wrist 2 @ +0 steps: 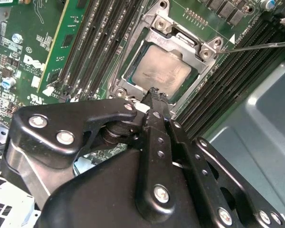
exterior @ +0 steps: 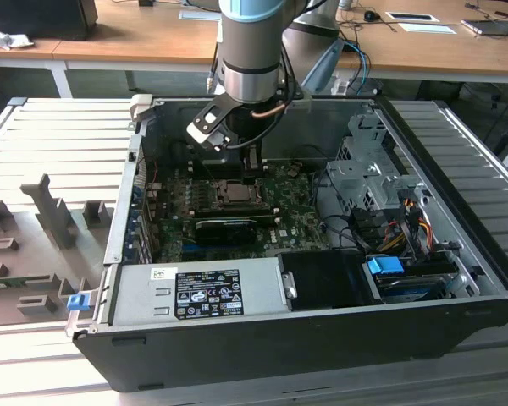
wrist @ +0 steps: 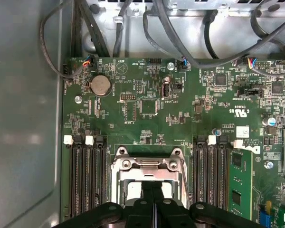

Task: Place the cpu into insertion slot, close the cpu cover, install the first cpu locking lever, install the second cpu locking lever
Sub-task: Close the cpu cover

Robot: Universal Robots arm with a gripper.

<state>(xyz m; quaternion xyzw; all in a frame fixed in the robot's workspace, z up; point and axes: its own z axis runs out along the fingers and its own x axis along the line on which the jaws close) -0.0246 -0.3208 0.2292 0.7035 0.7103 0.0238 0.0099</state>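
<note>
An open black desktop computer case (exterior: 322, 338) lies on its side on a grey ribbed metal table (exterior: 59, 135), its green circuit board (exterior: 178, 211) facing up. A grey and pale blue robot arm (exterior: 250, 51) reaches down from above into the case.

The arm's black two-fingered gripper (exterior: 256, 169) hangs low over the square black insertion slot (exterior: 233, 193), near the middle of the board. In the second wrist view the gripper (wrist 2: 154, 92) has its claw pressed together, and nothing is visible between the fingers. The joined tips sit right at the edge of the socket.

The small flat square cpu with a silver-grey metal top (wrist 2: 161, 71) lies flat inside the insertion slot. The thin silver metal cpu cover, a square frame with a large cut-out centre (wrist 2: 180, 40), lies down around the chip, whose top shows through the opening. A thin bright metal lever rod (wrist 2: 256, 46) runs from one corner of the socket out across the long black memory slots (wrist 2: 99, 42) beside it.

In the first wrist view the fingers (wrist: 147, 209) meet over the socket, with rows of memory slots on either side and a round silver coin battery (wrist: 100, 85) farther along the board.

In the exterior view, a long memory module sits just in front of the socket, and a grey metal power supply box (exterior: 195, 292) lies along the near wall.
</note>
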